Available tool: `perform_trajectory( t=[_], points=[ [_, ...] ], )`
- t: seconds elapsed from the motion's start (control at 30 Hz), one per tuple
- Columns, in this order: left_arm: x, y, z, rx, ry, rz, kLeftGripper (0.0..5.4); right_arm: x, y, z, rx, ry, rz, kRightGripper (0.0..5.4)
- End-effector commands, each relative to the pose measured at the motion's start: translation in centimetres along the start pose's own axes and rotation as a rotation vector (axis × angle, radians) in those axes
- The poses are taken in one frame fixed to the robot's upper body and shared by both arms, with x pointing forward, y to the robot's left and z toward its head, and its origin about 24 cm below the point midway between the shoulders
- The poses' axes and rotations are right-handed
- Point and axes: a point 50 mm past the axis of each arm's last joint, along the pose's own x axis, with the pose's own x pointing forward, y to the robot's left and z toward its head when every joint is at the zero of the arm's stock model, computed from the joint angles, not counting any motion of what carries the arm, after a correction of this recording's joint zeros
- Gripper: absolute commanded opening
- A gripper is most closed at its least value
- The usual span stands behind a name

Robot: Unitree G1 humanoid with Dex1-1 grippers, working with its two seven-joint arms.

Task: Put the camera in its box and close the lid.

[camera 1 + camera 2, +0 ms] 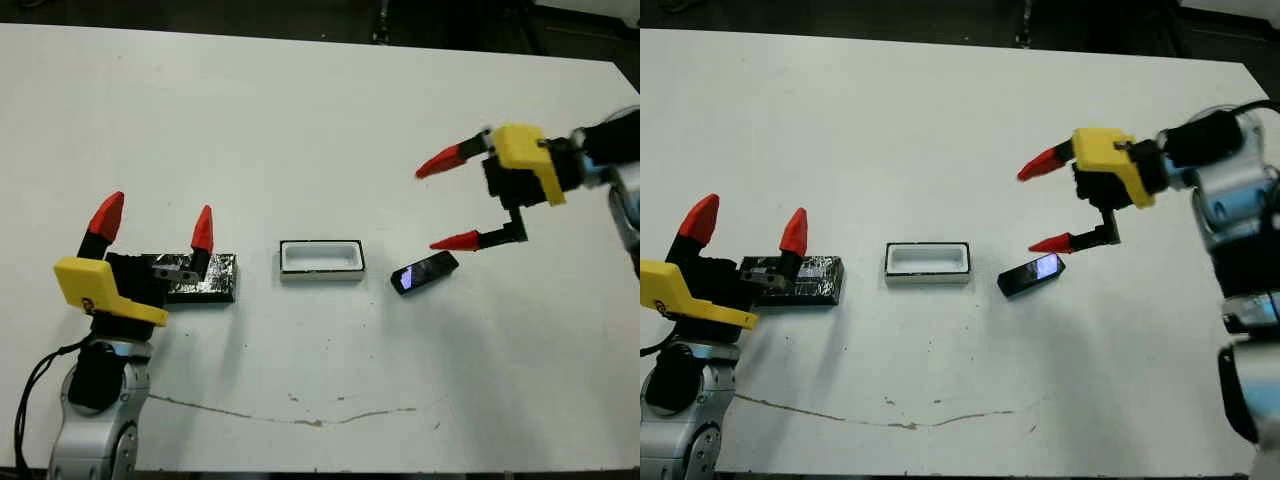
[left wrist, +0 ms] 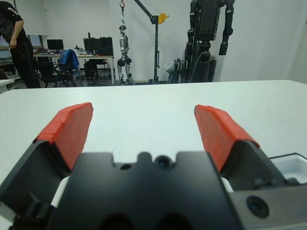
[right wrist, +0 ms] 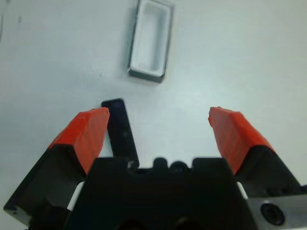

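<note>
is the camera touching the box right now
Apart. The left eye view shows bare white table between the camera and the box.

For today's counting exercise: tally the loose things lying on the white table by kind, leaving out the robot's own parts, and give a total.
Camera: 1
Box, open white tray: 1
Lid, speckled black slab: 1
Total: 3

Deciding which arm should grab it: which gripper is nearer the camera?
Right. The right gripper hovers open just beside the camera; the left gripper is across the box, by the lid.
</note>
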Motion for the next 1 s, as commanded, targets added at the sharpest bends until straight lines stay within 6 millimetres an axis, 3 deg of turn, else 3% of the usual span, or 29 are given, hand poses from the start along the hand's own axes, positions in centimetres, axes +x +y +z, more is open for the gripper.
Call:
perform_trajectory(
  t=[0.03, 0.23, 0.7, 1.0],
  points=[
    [-0.1, 0.0, -0.2, 0.002, 0.015, -0.002, 5.38, 0.6, -0.1, 0.2, -0.058, 0.044, 0.052, 5.40],
    [-0.1, 0.1, -0.3, 0.007, 0.017, -0.002, 5.38, 1.8, 0.1, 0.0, -0.105, 0.075, 0.107, 5.40],
    [-0.2, 0.0, -0.3, 0.007, 0.024, 0.006, 5.38, 3.6, 0.9, -1.3, -0.019, 0.208, 0.187, 5.40],
    [-0.3, 0.0, -0.4, 0.004, 0.025, 0.007, 5.38, 4.5, 1.8, -2.1, 0.016, 0.157, 0.206, 5.40]
  ],
)
